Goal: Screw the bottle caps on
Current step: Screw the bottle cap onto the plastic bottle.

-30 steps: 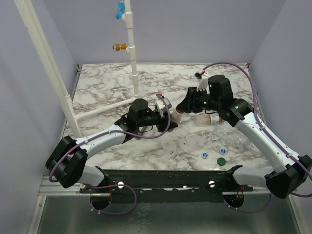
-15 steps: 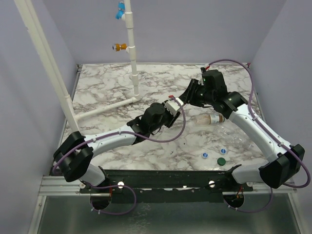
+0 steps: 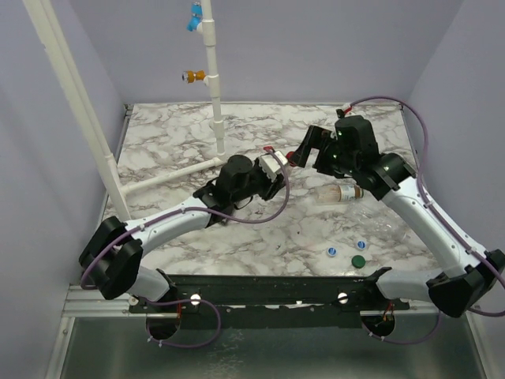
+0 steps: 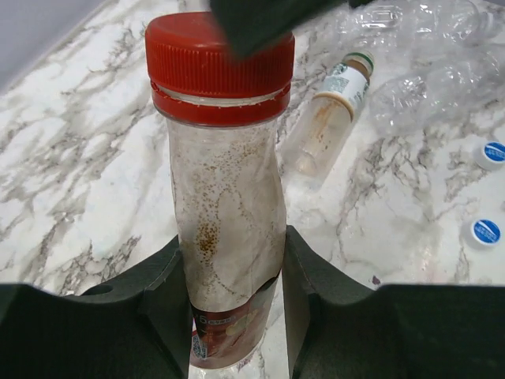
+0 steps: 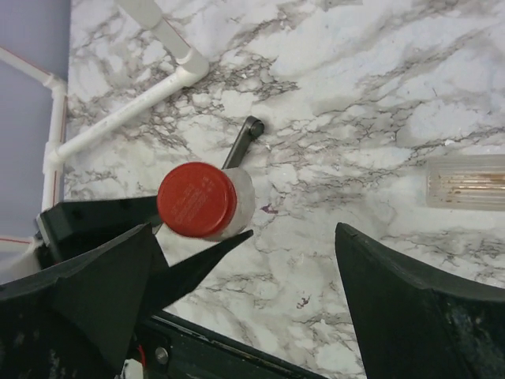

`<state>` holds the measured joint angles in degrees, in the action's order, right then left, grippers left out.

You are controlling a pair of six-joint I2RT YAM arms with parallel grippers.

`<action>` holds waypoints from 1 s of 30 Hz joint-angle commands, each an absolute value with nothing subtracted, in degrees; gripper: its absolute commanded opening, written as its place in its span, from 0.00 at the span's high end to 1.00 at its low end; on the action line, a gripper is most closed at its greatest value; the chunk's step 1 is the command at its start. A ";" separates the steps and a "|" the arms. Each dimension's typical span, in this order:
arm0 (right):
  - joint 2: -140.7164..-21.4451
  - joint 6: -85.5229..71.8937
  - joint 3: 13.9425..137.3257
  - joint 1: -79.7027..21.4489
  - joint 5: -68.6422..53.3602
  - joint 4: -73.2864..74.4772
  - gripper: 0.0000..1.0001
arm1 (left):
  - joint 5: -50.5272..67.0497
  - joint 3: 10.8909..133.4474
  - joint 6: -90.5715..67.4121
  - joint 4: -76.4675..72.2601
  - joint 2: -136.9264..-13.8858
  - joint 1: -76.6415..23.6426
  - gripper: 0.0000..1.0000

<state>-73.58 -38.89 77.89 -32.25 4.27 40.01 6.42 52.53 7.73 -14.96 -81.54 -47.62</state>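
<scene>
My left gripper (image 4: pixel 233 276) is shut on a clear bottle (image 4: pixel 229 197) with a reddish label, held off the table. The red cap (image 4: pixel 219 67) sits on its neck. In the top view this bottle (image 3: pixel 274 165) is at mid-table, and my right gripper (image 3: pixel 303 151) hangs just right of it. The right gripper (image 5: pixel 295 230) is open and empty; the red cap (image 5: pixel 197 199) lies beside its left finger (image 5: pixel 181 268), outside the jaws. Another bottle (image 3: pixel 339 192) lies on its side. Two white-and-blue caps (image 3: pixel 332 253) (image 3: pixel 360 245) and a green cap (image 3: pixel 358 260) rest near the front.
Clear uncapped bottles (image 3: pixel 383 225) lie at the right, by the right arm. A white pipe (image 3: pixel 215 87) with orange and blue fittings stands at the back, and another pipe (image 3: pixel 170 175) lies on the marble table (image 3: pixel 173 130) to the left.
My right gripper has opened and let go of the red cap, which stays on the bottle. The left arm swung the bottle right, then back a little left.
</scene>
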 commanded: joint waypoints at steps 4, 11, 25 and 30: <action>-65.56 -28.52 73.29 -32.23 -4.18 32.64 0.01 | 39.19 49.63 0.55 -12.92 -77.04 -37.31 1.00; -62.40 -21.92 69.20 -32.21 -19.86 27.55 0.08 | 59.93 48.52 -7.34 -17.82 -76.58 -34.54 1.00; -63.96 -19.48 68.83 -32.22 -30.19 25.94 0.32 | 65.03 48.21 -14.59 -22.32 -76.98 -34.54 1.00; -64.22 -19.50 69.38 -32.24 -29.85 26.69 0.48 | 64.44 48.16 -14.77 -22.33 -77.56 -34.54 1.00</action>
